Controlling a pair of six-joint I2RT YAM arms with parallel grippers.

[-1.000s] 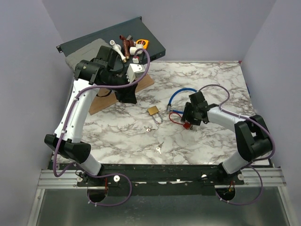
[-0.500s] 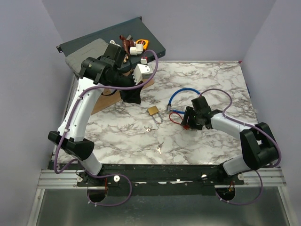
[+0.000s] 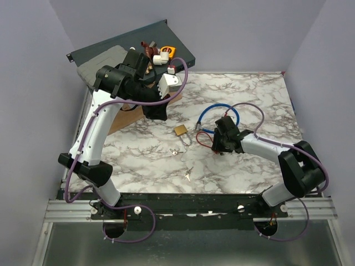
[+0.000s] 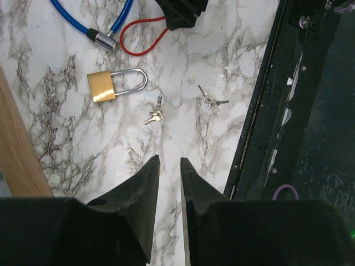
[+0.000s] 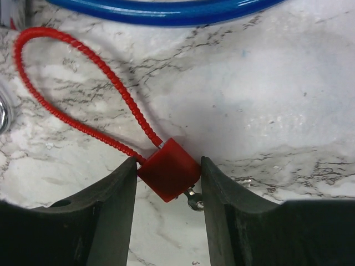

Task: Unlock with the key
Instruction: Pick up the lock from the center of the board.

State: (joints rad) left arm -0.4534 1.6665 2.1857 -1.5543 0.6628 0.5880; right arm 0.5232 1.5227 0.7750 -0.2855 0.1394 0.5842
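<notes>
My right gripper point(image 5: 168, 159) is low on the marble, its fingers pressed against two opposite corners of the red cable lock's body point(image 5: 168, 170). A small silver key point(image 5: 192, 199) sticks out of that body's underside. Two pairs of small silver keys lie loose on the table, one point(image 4: 154, 114) close to the brass padlock point(image 4: 105, 86) and one point(image 4: 211, 101) nearer the front edge. My left gripper point(image 4: 169, 159) hovers high above them, its jaws a narrow gap apart with nothing between. In the top view the right gripper point(image 3: 219, 145) sits right of the padlock point(image 3: 180, 131).
A blue cable lock point(image 3: 213, 112) curves behind the red loop point(image 5: 72, 83). A wooden board point(image 3: 119, 119) lies at the left. A dark tray point(image 3: 105, 50) with assorted parts stands at the back left. The black rail point(image 4: 266, 138) marks the table's front edge.
The right gripper has shifted slightly toward the front and its jaws have narrowed onto the red lock body. The left arm has shifted slightly toward the back; its jaws are unchanged.
</notes>
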